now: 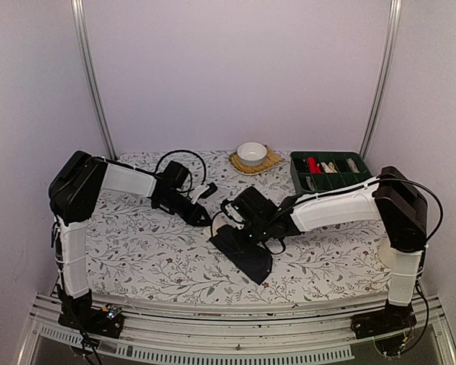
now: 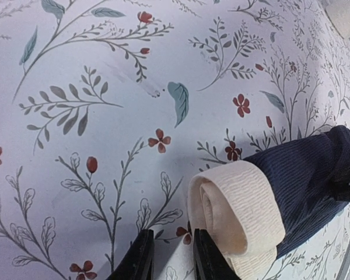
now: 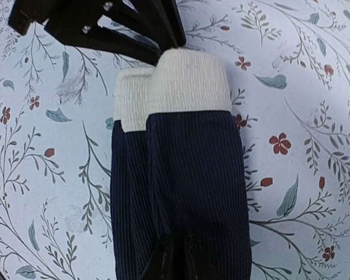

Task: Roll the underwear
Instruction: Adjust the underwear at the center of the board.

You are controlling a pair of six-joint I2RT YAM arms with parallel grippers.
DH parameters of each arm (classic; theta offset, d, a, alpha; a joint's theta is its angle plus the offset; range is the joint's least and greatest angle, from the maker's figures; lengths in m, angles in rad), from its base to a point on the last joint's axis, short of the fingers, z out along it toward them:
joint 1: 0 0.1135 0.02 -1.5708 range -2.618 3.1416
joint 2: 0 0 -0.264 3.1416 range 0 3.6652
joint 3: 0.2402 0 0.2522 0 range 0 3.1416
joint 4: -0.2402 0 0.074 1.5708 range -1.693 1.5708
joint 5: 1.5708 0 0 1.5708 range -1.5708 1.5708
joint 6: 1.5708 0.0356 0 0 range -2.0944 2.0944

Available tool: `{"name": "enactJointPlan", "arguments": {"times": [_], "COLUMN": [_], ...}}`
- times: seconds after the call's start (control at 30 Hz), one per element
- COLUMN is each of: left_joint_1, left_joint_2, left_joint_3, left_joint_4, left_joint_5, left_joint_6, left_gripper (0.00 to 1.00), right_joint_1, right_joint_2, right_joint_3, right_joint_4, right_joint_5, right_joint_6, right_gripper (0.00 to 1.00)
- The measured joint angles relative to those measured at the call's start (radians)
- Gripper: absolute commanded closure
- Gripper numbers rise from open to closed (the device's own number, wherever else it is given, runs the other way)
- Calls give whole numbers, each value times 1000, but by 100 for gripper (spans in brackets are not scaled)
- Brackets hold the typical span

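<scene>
Clamped shut in right gripper at six o'clock: underwear on table, lengthwise six to twelve, waistband at twelve. Flanked there by left gripper, slightly parted, empty.

One underwear — one bowl, one tray

Robot lab cell: plain white walls, aluminium frame posts, floral-cloth table, metal mounting rail at front.

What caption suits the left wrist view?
Rolled dark underwear with cream waistband lies on floral cloth beside the left gripper.
</scene>
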Motion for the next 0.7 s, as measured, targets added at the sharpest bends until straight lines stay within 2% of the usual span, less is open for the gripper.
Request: {"name": "enactJointPlan", "arguments": {"times": [0.2,0.37,0.53,0.7], "left_joint_1": [10,40,60,57], "left_joint_2": [-14,-94,-198,-186], "left_joint_3": [-6,-27,-26,-8], "left_joint_4": [-6,-8,19,33], "left_joint_5": [-13,-16,66,184], "left_joint_6": [0,-8,-29,-57], "left_gripper": [74,74,73,73], "right_joint_1": [0,10,21,26], "right_joint_2": [6,12,45,53], "right_joint_3": [-39,-43,-43,-43], "right_joint_4": [11,34,45,53], "right_joint_5": [-51,-85,-97,-97], "right_joint_6": [10,9,9,10], "right_gripper": [96,96,96,96]}}
